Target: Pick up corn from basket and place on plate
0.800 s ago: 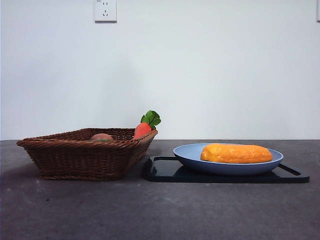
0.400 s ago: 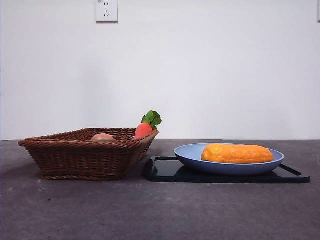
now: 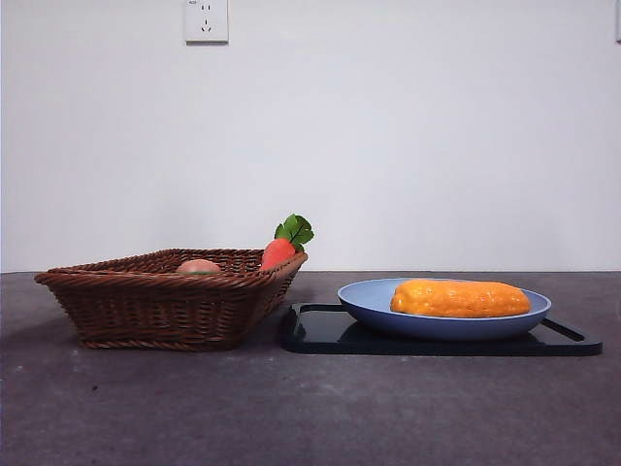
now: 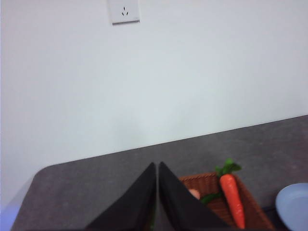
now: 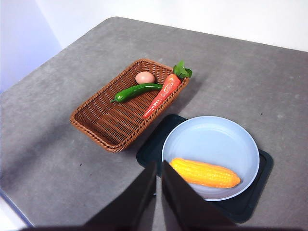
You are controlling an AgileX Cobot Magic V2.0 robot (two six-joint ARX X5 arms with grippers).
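The grey table (image 3: 310, 408) carries everything, with a white wall and its socket (image 3: 206, 19) behind. On one side sits the brown wicker basket (image 5: 106, 122), on the other a flat black tray (image 3: 330, 330) bearing the blue plate (image 5: 211, 139); basket and tray stand just beside each other. The corn (image 5: 205, 173) lies flat on the plate, off-centre towards one rim, out of the basket altogether. In the basket a carrot (image 5: 162, 94) leans along one wall with its green leaves over the rim, a green pepper (image 5: 136, 91) lies next to it, and a small pinkish round item (image 5: 145, 77) rests near the corner.

Both arms are up and away from the things. The right end effector (image 5: 159, 168) hangs high above the table with its jaws together, the corn below and just beside its tips, untouched. The left end effector (image 4: 158, 169), jaws likewise pressed together and empty, is raised above the basket's side, well apart from the corn.
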